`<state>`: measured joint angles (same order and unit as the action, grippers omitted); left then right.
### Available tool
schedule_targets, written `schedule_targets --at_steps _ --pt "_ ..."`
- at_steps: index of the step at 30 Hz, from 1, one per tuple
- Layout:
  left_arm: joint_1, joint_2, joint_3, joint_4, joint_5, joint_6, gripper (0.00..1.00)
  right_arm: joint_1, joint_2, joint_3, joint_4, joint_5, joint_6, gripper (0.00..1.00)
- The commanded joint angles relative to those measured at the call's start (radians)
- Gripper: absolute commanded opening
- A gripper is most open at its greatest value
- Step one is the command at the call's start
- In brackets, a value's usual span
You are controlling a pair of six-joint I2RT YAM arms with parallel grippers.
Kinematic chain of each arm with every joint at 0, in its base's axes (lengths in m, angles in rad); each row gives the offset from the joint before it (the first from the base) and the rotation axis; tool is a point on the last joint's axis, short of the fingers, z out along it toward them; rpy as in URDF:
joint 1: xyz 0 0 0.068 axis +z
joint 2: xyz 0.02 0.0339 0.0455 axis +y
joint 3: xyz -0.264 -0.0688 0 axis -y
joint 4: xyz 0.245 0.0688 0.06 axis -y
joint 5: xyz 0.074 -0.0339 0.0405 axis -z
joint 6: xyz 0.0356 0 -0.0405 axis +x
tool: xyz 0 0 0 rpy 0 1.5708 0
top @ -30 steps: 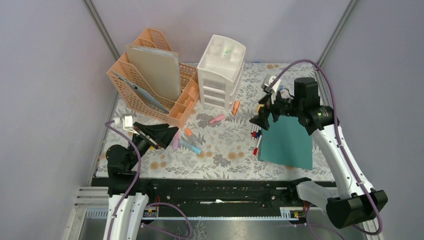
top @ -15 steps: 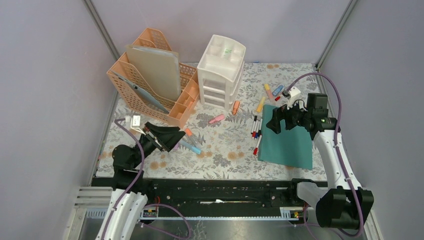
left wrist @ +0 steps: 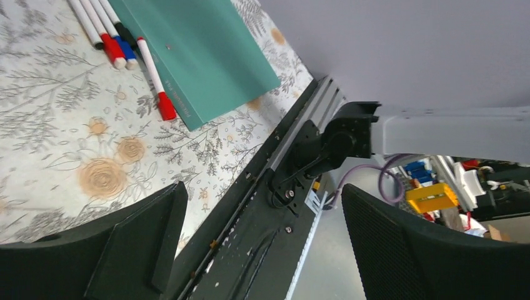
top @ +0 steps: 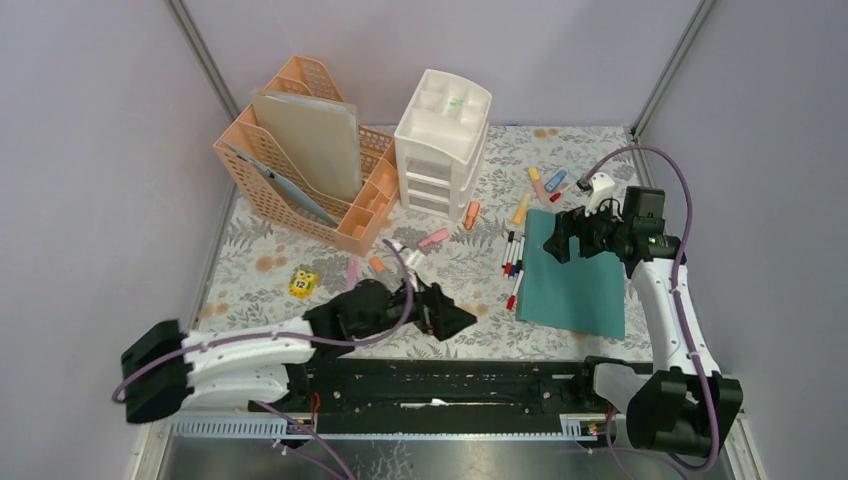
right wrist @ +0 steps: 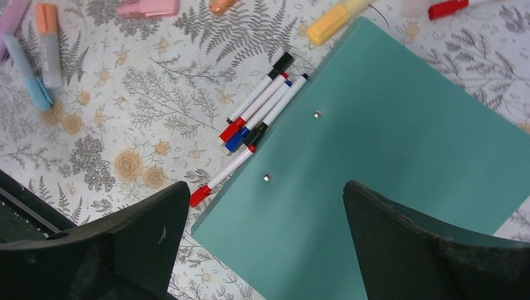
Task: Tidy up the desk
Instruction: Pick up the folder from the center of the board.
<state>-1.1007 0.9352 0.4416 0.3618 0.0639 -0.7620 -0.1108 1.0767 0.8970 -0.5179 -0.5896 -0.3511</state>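
- The surface (top: 455, 290) (pale cloth, grey ferns, tan flowers) filled the middle of the top view, with a black rail (top: 450, 372) along its near edge.
- The left fingers (left wrist: 431, 250) stood wide apart with nothing between them, high over the near edge of the surface and pointing right.
- The right fingers (right wrist: 106, 250) were likewise spread wide and empty, above the far part of a teal folder (top: 575, 285) that lay flat at the right.
- Several markers (right wrist: 256, 112) lay side by side along the folder's left edge.
- A peach file rack (top: 300, 150) stood at the far left, with a white 3-drawer unit (top: 440, 130) just right of it.
- A pink highlighter (top: 433, 238) and an orange one (top: 471, 213) lay near the drawer unit.
- A yellow cube (top: 303, 282) marked 12 sat on the left part of the surface.
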Motion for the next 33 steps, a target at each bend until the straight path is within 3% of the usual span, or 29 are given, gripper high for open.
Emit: schedule_targets --at_steps 1,6,11,21,33 --pt "-0.082 0.230 0.098 0.226 -0.171 0.022 0.99 -0.062 0.036 0.018 -0.012 0.012 0.043 1.00" --pt "-0.101 0.447 0.137 0.391 -0.175 -0.071 0.99 -0.171 0.047 -0.011 -0.021 0.051 -0.003 1.00" --pt "-0.106 0.634 0.245 0.394 -0.165 -0.117 0.98 -0.296 0.097 -0.046 -0.016 0.004 -0.064 1.00" --pt "-0.122 0.862 0.473 0.268 -0.116 -0.116 0.97 -0.502 0.236 -0.107 0.044 -0.054 -0.155 0.97" --pt "-0.140 1.008 0.698 -0.042 -0.249 -0.090 0.98 -0.566 0.338 -0.075 0.068 -0.022 -0.168 0.92"
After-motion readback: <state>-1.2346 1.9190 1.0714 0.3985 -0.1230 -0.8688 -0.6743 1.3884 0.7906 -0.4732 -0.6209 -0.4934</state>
